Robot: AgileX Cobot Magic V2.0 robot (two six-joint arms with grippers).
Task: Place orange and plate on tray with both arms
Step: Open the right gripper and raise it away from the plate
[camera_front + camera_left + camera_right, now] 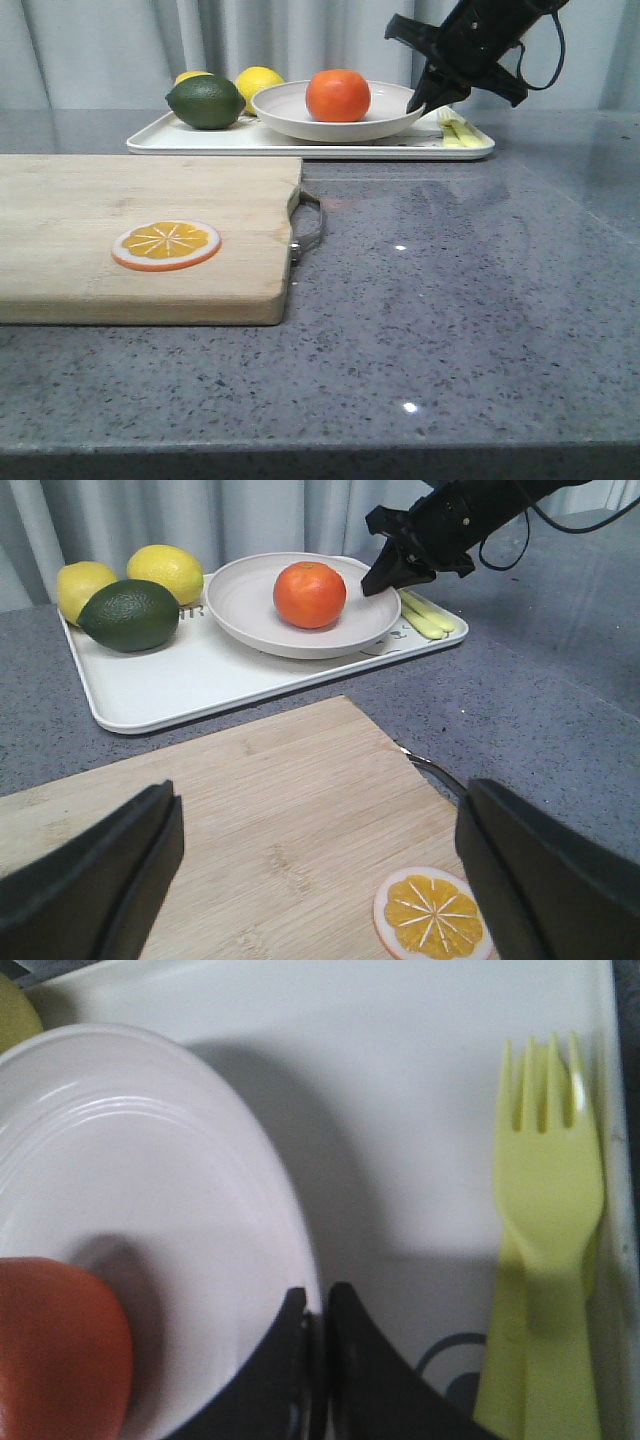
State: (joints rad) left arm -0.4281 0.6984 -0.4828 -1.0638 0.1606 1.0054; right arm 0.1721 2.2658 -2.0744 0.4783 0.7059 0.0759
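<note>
The orange [338, 95] sits inside the plate [290, 110], toward the plate's middle, and the plate is held tilted over the tray [200, 142] at the far side of the grey surface [460, 300]. The right tool [432, 93] is at the plate's rim on the side away from the lemons, its two dark fingers [370, 1370] pinched narrow on the rim edge, one inside the dish and one outside; the orange lies just inward of that grip, not touching the fingers. Just outward of the right tool, a yellow-green fork [545, 1260] lies flat on the tray near its edge. On the far side of the plate from the right tool, a dark green lime [130, 615] and two lemons [165, 572] sit together on the tray, one lemon nearest the plate.

The left tool [320, 880] hangs over a wooden cutting board [140, 250], well apart from the tray, its fingers spread wide and holding nothing. A flat orange slice [433, 913] lies on the board beneath it, close to one finger.
</note>
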